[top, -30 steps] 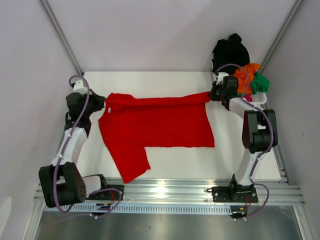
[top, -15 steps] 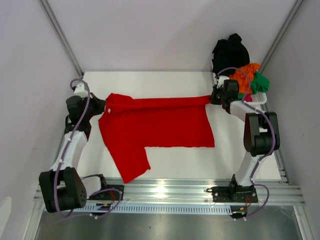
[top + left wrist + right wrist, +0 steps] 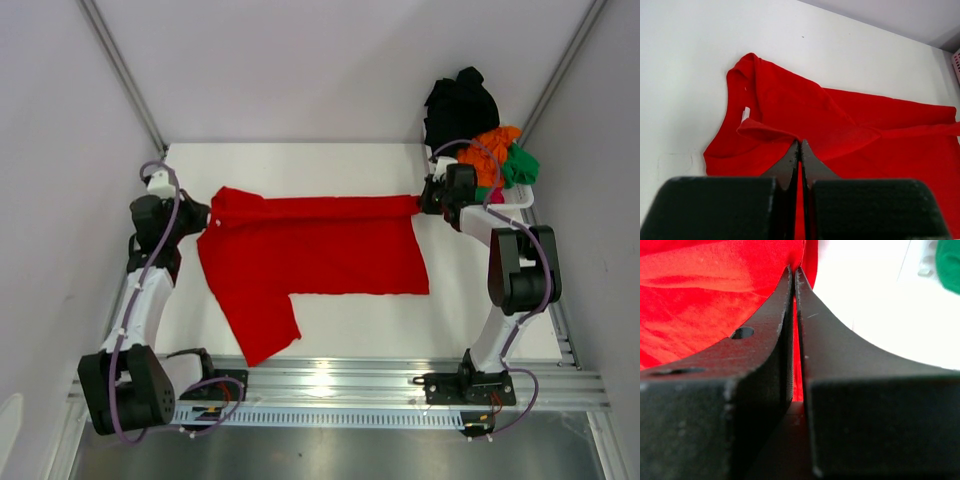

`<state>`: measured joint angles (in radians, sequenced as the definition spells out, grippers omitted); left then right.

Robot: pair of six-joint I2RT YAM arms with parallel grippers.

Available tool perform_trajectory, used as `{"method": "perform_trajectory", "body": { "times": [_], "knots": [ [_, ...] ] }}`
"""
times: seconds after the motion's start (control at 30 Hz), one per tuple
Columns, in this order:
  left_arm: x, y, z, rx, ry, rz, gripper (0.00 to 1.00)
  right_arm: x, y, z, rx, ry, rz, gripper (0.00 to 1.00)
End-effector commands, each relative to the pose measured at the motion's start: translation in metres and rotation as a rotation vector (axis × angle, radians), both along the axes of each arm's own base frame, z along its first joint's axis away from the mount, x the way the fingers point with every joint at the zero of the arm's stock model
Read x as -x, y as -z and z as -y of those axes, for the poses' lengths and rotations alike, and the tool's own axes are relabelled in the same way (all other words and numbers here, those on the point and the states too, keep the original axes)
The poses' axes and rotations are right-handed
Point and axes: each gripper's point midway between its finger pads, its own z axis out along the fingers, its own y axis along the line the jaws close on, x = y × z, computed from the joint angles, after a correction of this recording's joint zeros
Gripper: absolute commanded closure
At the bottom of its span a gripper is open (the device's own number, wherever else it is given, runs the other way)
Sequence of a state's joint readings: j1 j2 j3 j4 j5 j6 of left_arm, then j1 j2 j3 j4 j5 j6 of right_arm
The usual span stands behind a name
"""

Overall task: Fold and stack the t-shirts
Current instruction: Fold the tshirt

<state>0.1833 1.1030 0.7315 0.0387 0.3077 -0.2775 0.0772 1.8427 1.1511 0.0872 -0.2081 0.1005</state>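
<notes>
On the table the red shirt lies spread, its far edge pulled taut between the left gripper and right gripper, both clamped on it.

Bright, even light from above on the overhead view: the flat white bench reads crisp, barely a shadow, one glare patch on the silver metal rail. Left wrist view, sharp on the large bright red cloth t-shirt, soft shadow under its fold. Right wrist view (harsher!) burns the bench out white, and the black two-finger right claw looms blurred.
</notes>
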Motion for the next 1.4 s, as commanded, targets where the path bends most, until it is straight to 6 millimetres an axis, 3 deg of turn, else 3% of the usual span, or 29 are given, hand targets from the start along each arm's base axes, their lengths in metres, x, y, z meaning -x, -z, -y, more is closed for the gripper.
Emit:
{"method": "perform_trajectory", "body": {
  "times": [0.0,0.57,0.6,0.67,0.7,0.73,0.77,0.83,1.0,1.13,1.2,1.23,1.33,1.37],
  "knots": [
    [0.008,-0.005,-0.010,-0.055,-0.028,0.024,0.99,0.000,-0.025,-0.001,-0.009,-0.001,0.065,1.00],
    [0.025,0.014,-0.012,-0.125,-0.007,-0.039,0.98,0.011,-0.017,-0.001,-0.006,-0.001,0.034,1.00],
    [0.025,0.012,-0.012,-0.122,-0.007,-0.037,0.89,0.012,-0.018,0.000,-0.005,-0.002,0.035,0.95],
    [0.027,0.006,-0.008,-0.117,0.008,-0.015,0.68,0.015,-0.021,-0.006,-0.022,-0.029,0.043,0.74],
    [0.028,0.002,-0.006,-0.115,0.018,-0.003,0.36,0.018,-0.028,-0.008,-0.025,-0.042,0.057,0.54],
    [0.030,0.000,-0.004,-0.109,0.024,0.002,0.22,0.019,-0.032,-0.010,-0.031,-0.050,0.064,0.43],
    [0.033,-0.007,-0.004,-0.114,0.023,0.024,0.18,0.020,-0.036,-0.013,-0.041,-0.063,0.069,0.36],
    [0.038,-0.013,-0.005,-0.117,0.009,0.039,0.14,0.021,-0.047,-0.017,-0.056,-0.076,0.086,0.21],
    [0.047,-0.036,-0.007,-0.128,-0.021,0.073,0.11,0.029,-0.077,-0.032,-0.091,-0.131,0.128,0.01],
    [0.046,-0.044,-0.007,-0.009,-0.080,0.016,0.02,0.033,-0.093,-0.049,-0.116,-0.185,0.138,0.01],
    [0.045,-0.025,0.000,0.112,-0.099,-0.086,0.01,0.033,-0.094,-0.056,-0.136,-0.185,0.126,0.01],
    [0.043,-0.025,0.005,0.255,-0.156,-0.132,0.01,0.034,-0.095,-0.066,-0.140,-0.197,0.127,0.01],
    [0.046,0.017,0.013,0.501,-0.295,-0.329,0.06,0.036,-0.094,-0.083,-0.134,-0.192,0.127,0.01],
    [0.043,0.022,0.013,0.541,-0.314,-0.329,0.07,0.036,-0.093,-0.088,-0.136,-0.199,0.127,0.01]
  ]
}}
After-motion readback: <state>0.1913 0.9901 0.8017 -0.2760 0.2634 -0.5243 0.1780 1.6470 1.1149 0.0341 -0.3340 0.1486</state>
